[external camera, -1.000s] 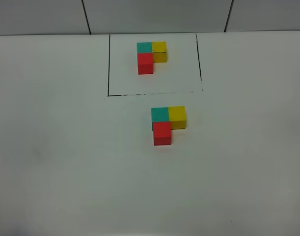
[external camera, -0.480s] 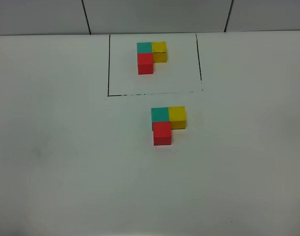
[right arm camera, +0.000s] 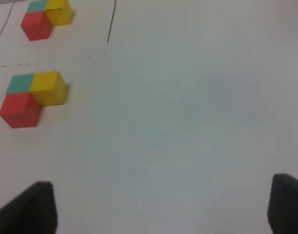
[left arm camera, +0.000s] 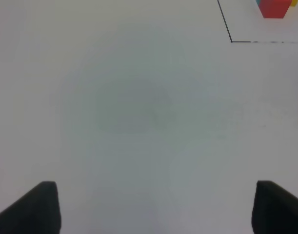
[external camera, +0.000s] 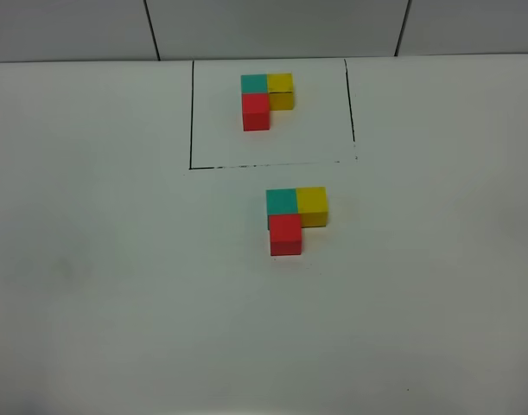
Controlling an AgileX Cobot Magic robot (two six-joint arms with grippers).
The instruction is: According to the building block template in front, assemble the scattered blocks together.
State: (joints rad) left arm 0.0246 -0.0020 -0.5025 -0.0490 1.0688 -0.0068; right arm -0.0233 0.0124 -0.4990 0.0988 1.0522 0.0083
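On the white worktop [external camera: 108,259] the building block template [external camera: 266,99] sits toward the far edge, inside its thin black drawn rectangle [external camera: 191,112]: teal and yellow cubes side by side, the red one touching the teal cube on its near side.

Just outside the rectangle's near line lie the scattered blocks, now gathered in the same L. The teal block [external camera: 281,201] and the yellow block [external camera: 312,205] touch flank to flank, and the red block [external camera: 286,234] is pressed against the teal one's near face (it seems to sit a hair off to one side, though I cannot be sure).

My left end effector [left arm camera: 153,207] hangs over bare worktop with its two dark fingertips [left arm camera: 34,209] spread far apart and nothing between them; only a corner of the rectangle and the template's red cube [left arm camera: 275,7] show at the edge of that view.

My right end effector [right arm camera: 158,209] is likewise released, fingertips [right arm camera: 29,209] wide and empty, well apart from the assembled blocks, which its camera sees off to one side with the template beyond them.
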